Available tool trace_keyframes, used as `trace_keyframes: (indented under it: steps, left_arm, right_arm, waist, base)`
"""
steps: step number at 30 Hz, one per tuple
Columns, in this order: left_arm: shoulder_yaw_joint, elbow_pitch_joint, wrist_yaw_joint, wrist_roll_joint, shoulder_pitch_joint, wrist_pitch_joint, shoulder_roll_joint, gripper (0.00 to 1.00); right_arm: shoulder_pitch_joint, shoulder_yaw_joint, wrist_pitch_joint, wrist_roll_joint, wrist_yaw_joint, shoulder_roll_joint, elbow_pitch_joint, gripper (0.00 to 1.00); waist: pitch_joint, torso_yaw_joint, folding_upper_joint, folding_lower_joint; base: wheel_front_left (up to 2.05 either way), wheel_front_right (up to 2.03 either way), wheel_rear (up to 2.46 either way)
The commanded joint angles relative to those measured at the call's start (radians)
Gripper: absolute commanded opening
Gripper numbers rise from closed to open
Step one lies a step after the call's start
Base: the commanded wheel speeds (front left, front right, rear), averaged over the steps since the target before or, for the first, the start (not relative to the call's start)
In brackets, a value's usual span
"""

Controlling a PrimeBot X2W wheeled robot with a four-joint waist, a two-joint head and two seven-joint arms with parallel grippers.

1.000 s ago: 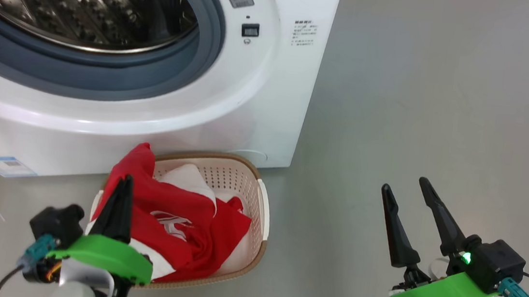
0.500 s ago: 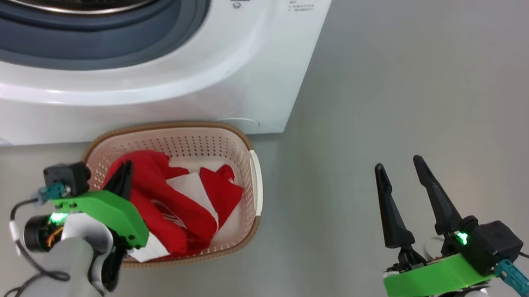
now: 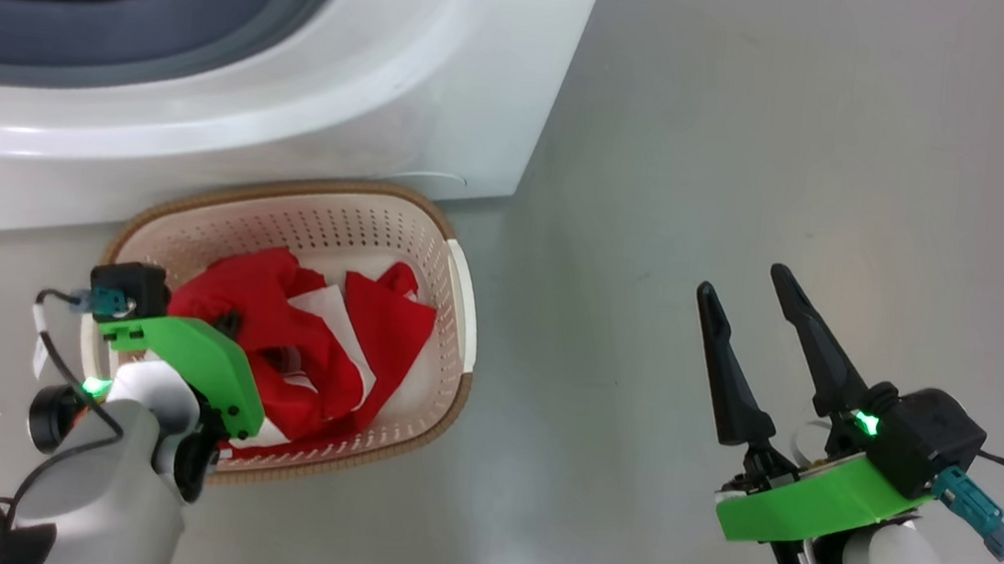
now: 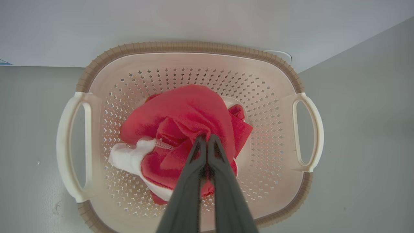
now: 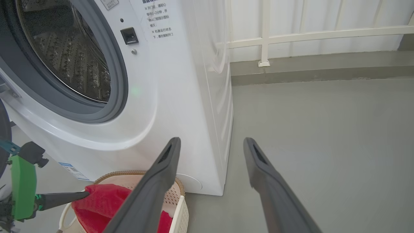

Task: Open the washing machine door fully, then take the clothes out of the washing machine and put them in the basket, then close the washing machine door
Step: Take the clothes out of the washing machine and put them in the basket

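Note:
The cream basket (image 3: pixel 354 187) stands on the floor against the white washing machine (image 3: pixel 301 69). Red and white clothes (image 3: pixel 312 337) lie bunched inside it. My left gripper (image 4: pixel 203 138) points down into the basket (image 4: pixel 194 47), shut with its tips pinching the red clothes (image 4: pixel 181 110). In the right wrist view its finger (image 5: pixel 64 196) meets a raised peak of the clothes (image 5: pixel 103 200). My right gripper (image 3: pixel 742 279) hovers open over bare floor, right of the basket, holding nothing. The drum (image 5: pixel 64 58) is exposed; a sliver of the door's black frame (image 5: pixel 2 136) shows at the left edge.
Grey floor (image 3: pixel 803 118) stretches to the right of the machine. A white railing (image 5: pixel 307 32) and a low kerb run along the far wall. The basket's white side handles (image 4: pixel 310 129) stick out on both sides.
The head camera has tilted down, so the machine has slid up the picture. My left gripper has lowered the red clothes deeper into the basket. The right gripper stays open.

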Motion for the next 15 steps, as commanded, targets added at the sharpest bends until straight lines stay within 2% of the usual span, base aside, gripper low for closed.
trace_keyframes:
  steps: [1,15]
  left_arm:
    - [0.015,0.004,-0.005,-0.004,-0.016,0.007,0.036,0.0]
    - [0.001,0.119,-0.003,-0.015,-0.092,0.055,0.05,0.0]
  right_arm:
    - [-0.019,0.025,-0.006,0.014,0.005,-0.003,-0.021,1.0]
    - [-0.064,0.042,-0.006,0.027,0.005,-0.003,-0.024,1.0]
  waist:
    - [0.026,-0.012,0.0,0.0]
    - [0.111,-0.04,0.0,0.0]
  base:
    - [0.0,0.0,0.0]
    - [0.0,0.0,0.0]
